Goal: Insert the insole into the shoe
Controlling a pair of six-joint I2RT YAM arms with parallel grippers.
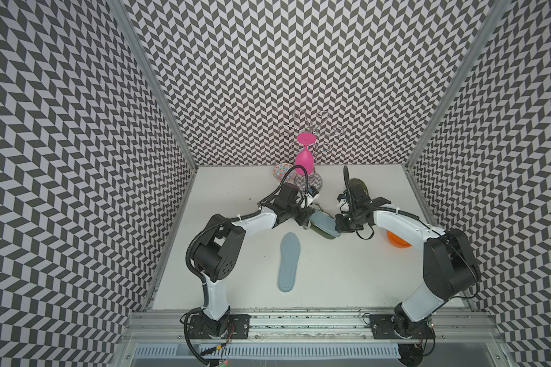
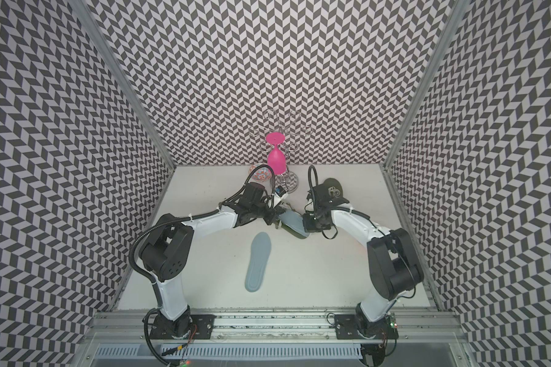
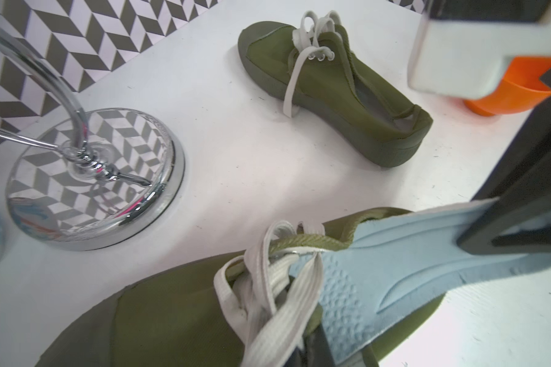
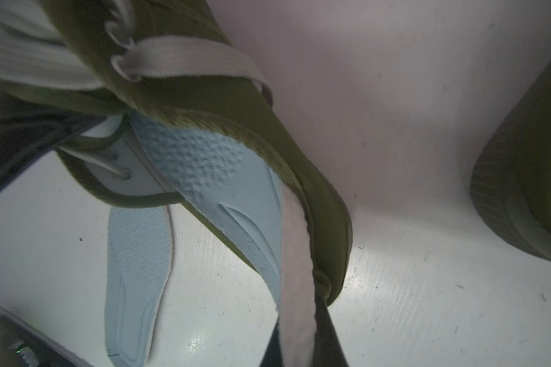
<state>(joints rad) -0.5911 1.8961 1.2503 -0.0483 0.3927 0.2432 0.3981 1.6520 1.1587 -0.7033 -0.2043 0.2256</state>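
We note left gripper clenched on the shoe at its laced edge, likely steadying it. Right gripper pinches the insole by its heel end; the front sits inside, ready for pushing.

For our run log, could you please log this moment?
step: inserting | insole: partly in shoe | left jaws: shut on shoe | right jaws: shut on insole

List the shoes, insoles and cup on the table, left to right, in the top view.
loose insole → shoe holding the half-inserted insole → second shoe, partly behind the right arm → orange cup
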